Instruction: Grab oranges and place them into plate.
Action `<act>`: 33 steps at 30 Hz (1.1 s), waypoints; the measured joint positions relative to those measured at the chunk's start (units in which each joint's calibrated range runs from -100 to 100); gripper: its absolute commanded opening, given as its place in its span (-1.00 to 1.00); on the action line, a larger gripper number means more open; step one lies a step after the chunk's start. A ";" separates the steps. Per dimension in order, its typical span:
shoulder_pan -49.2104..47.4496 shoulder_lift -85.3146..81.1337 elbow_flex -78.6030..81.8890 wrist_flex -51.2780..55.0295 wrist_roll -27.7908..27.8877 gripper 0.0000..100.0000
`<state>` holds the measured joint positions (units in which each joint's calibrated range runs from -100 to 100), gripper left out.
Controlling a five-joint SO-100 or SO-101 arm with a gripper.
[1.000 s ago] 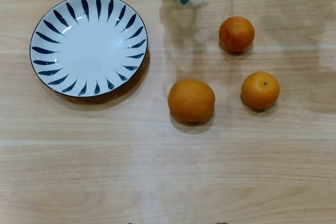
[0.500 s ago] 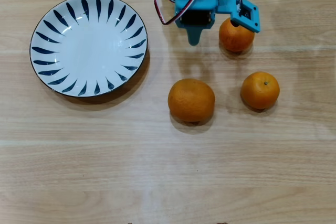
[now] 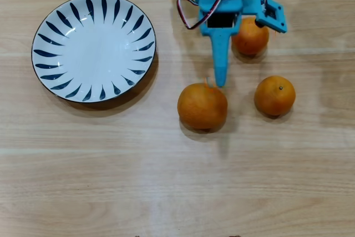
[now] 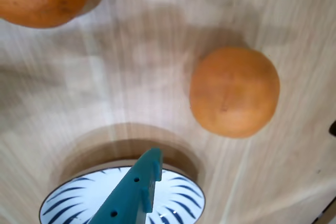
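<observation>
Overhead view shows a pale wooden desk (image 3: 111, 181) with a teal robot arm reaching in from the far edge. Its pincer (image 3: 221, 79) points toward the near side, one long finger tip stopping just beside the far edge of the large orange (image 3: 202, 106). The pincer is spread wide; it holds nothing. Two smaller oranges sit to the right: one (image 3: 250, 36) partly tucked under the arm's body, one with a stem dot (image 3: 274, 96) nearer. The white plate (image 3: 44, 31) with blue leaf strokes lies well apart at the left, empty. The arm seems lined up on the large orange as its first pick, likely because it lies closest to the plate.
</observation>
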<state>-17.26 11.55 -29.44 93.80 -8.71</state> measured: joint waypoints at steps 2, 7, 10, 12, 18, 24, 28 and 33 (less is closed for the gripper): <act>0.00 0.00 0.00 -0.09 -0.52 0.09; 0.42 2.12 0.27 -0.78 -6.47 0.09; 1.18 5.84 0.27 -2.41 -7.56 0.09; 1.69 8.21 0.27 -4.13 -7.72 0.09; 2.20 14.30 0.27 -11.54 -7.72 0.09; 3.38 19.64 0.27 -14.81 -8.03 0.09; 4.22 22.85 0.27 -14.99 -8.03 0.09; 4.47 25.56 0.27 -14.99 -8.09 0.09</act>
<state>-12.79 37.11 -29.17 78.81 -16.80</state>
